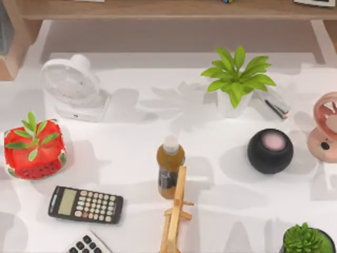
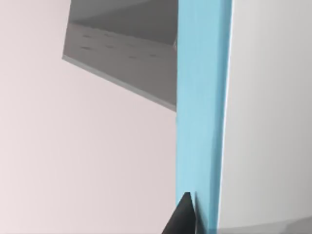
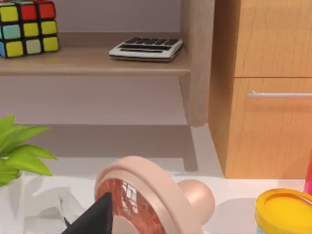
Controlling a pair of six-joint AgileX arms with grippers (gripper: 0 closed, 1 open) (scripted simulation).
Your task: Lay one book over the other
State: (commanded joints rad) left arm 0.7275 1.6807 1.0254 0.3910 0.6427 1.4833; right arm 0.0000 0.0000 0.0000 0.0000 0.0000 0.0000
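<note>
The books are out of view. In the left wrist view a dark part of my left gripper (image 2: 184, 217) rises at the lower edge, in front of an upright light-blue band (image 2: 201, 112) beside a grey slab (image 2: 126, 58); I cannot tell what these are. In the right wrist view a dark part of my right gripper (image 3: 95, 218) sits just in front of a pink fan (image 3: 146, 195), with a wooden shelf (image 3: 92, 63) behind it.
On the white table stand a white fan (image 1: 73, 87), a potted plant (image 1: 237, 79), a black speaker (image 1: 270, 151), a pink fan (image 1: 326, 126), a brown bottle (image 1: 170, 166), a wooden stand (image 1: 176, 216), a calculator (image 1: 86, 204) and a red planter (image 1: 34, 150).
</note>
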